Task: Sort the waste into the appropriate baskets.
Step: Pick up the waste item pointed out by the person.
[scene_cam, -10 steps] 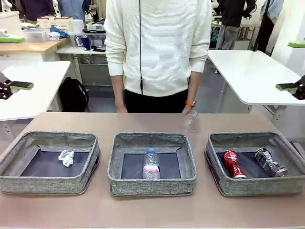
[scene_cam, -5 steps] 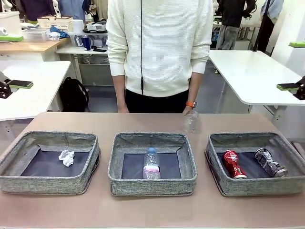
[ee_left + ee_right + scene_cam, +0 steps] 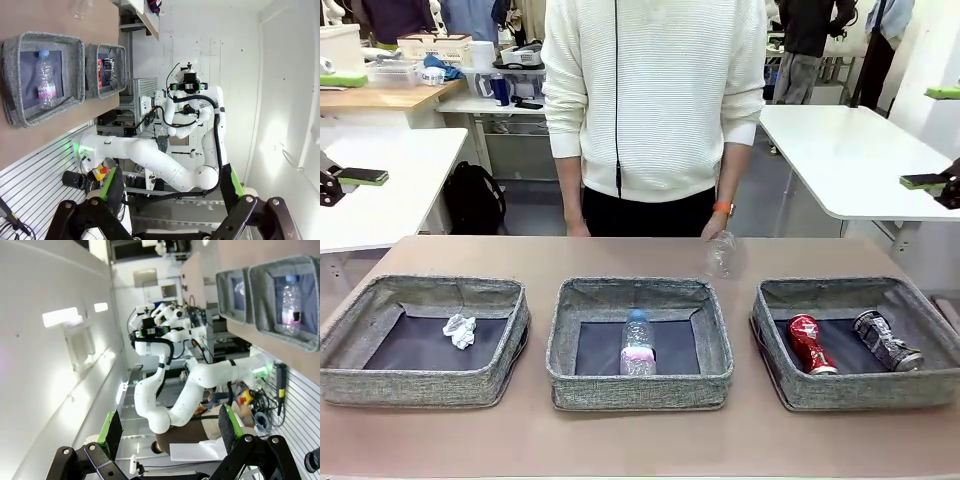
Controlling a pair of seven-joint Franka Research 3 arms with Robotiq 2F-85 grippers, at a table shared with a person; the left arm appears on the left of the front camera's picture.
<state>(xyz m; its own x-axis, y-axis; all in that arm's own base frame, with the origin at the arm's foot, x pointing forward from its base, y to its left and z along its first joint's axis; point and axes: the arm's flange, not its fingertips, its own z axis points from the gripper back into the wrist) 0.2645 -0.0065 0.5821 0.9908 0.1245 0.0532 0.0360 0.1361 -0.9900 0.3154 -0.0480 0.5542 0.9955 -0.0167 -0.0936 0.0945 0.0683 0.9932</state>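
1. Left basket (image 3: pixel 425 340): holds the crumpled white paper ball (image 3: pixel 459 330) on its dark bottom; this item counts as sorted.
2. Middle basket (image 3: pixel 639 343): holds the clear plastic bottle (image 3: pixel 638 343) with pale label, lying flat; also sorted. In the left wrist view the same bottle (image 3: pixel 45 80) lies far ahead of and below the left gripper (image 3: pixel 170 195).
3. Right basket (image 3: pixel 857 342): holds the crushed red can (image 3: pixel 810 344) and, beside it, the crushed dark can (image 3: pixel 885 340); both sorted.
4. Crushed clear plastic container (image 3: pixel 721 254): stands on the table (image 3: pixel 640 440) behind the gap between the middle and right baskets, just below the person's hand (image 3: pixel 714 228); whether the hand touches it cannot be told. This is judged the one item left, probably bound for the middle basket with the bottle.
5. Left gripper: jaws spread wide, nothing between them, raised well away from all the waste.
6. Right gripper (image 3: pixel 170 432): jaws likewise wide and empty; the baskets sit far off in the upper right of its wrist view.
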